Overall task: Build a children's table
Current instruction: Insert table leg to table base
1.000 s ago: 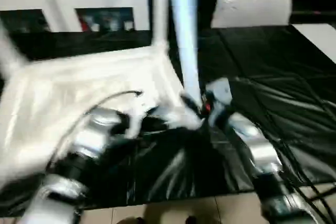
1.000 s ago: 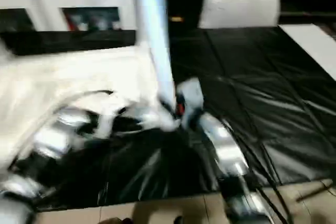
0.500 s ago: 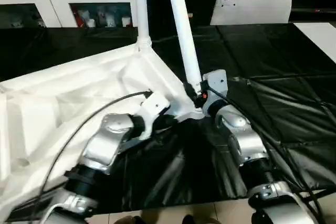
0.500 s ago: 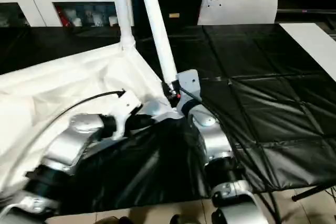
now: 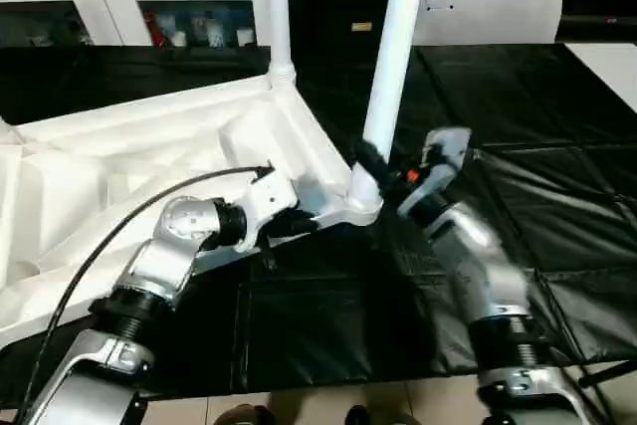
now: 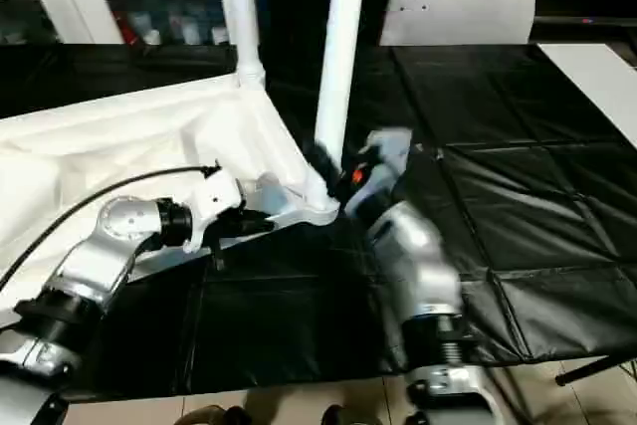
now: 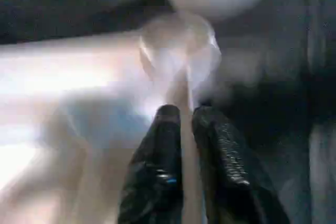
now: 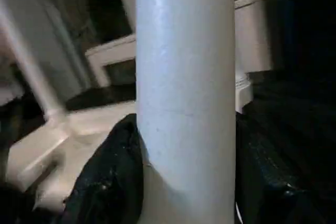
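Two white legs rise from the upturned tabletop [image 5: 149, 161], which lies on black sheeting [image 5: 537, 196] at about nine o'clock in the head views. Nearest leg [image 5: 390, 67] stands in the corner socket [image 5: 363, 201] at centre; the other leg [image 5: 277, 17] stands at twelve o'clock. Right tool [image 5: 383, 171] grips the near leg just above the socket, one finger [image 8: 105, 182] on each side. Left tool [image 7: 186, 124], fingers [image 7: 157, 150] almost closed, pinches the tabletop's edge beside that socket.
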Robot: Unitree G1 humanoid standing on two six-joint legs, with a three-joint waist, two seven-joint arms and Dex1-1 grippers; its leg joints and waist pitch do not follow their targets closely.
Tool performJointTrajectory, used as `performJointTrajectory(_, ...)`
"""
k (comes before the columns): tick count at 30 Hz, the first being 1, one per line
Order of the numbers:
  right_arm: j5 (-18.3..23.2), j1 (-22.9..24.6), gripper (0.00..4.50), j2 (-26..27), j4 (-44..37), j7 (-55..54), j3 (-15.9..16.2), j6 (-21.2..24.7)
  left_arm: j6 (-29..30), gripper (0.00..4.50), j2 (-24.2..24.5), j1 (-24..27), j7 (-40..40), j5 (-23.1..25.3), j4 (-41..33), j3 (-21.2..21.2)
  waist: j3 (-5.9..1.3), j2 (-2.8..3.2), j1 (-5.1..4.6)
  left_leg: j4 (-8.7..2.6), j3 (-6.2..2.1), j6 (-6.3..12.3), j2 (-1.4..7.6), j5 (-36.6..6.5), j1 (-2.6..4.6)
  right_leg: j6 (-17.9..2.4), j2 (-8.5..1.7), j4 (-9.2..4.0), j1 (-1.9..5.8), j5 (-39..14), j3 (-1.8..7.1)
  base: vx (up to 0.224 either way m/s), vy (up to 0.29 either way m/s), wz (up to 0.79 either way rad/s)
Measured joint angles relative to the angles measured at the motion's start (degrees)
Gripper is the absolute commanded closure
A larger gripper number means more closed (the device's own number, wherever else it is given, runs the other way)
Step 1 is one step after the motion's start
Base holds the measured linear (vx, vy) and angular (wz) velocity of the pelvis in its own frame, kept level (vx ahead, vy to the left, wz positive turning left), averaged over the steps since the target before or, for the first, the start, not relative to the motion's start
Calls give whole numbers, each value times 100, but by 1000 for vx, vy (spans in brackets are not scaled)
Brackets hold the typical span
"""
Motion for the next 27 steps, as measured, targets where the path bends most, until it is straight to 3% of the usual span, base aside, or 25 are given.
performJointTrajectory(2,105,39,260,-128,-194,79,-9,285,258,350,-54,-180,88,-371,-220,356,-6,-12,26,16,0,1,1,0,6,-7,0,7,5,4,1,0,0,0)
performJointTrajectory(5,605,191,260,-286,-669,237,-24,888,948,340,-391,-399,315,-1153,-626,917,-2,-20,90,43,0,1,3,0,8,-11,-2,8,14,19,1,0,0,0)
performJointTrajectory(10,1343,276,260,-476,-1262,606,-56,1643,2032,290,-820,-635,819,-2338,-1062,1467,-4,-46,119,67,0,0,5,0,6,1,-3,5,24,40,2,0,0,0)
performJointTrajectory(14,1549,276,260,-562,-1456,773,-76,1890,2755,266,-1247,-778,1014,-3176,-1391,1648,-14,-73,169,73,0,-1,4,1,5,23,-4,-1,29,43,1,0,0,0)
performJointTrajectory(15,1550,286,260,-569,-1473,779,-63,1945,2928,241,-1372,-792,1036,-3363,-1510,1670,-14,-73,197,77,0,-1,4,1,4,24,-4,-2,32,44,1,0,0,0)
performJointTrajectory(22,1601,432,260,-650,-1735,794,7,2133,3489,228,-1440,-785,1094,-3619,-1689,1556,-16,-71,260,80,0,-2,5,3,5,34,-4,-2,33,50,1,0,0,0)
performJointTrajectory(27,1592,535,260,-804,-1877,836,107,2216,3534,241,-1364,-693,1134,-3567,-1830,1359,-17,-68,266,80,0,-1,5,3,5,35,-4,-3,35,51,1,0,0,0)
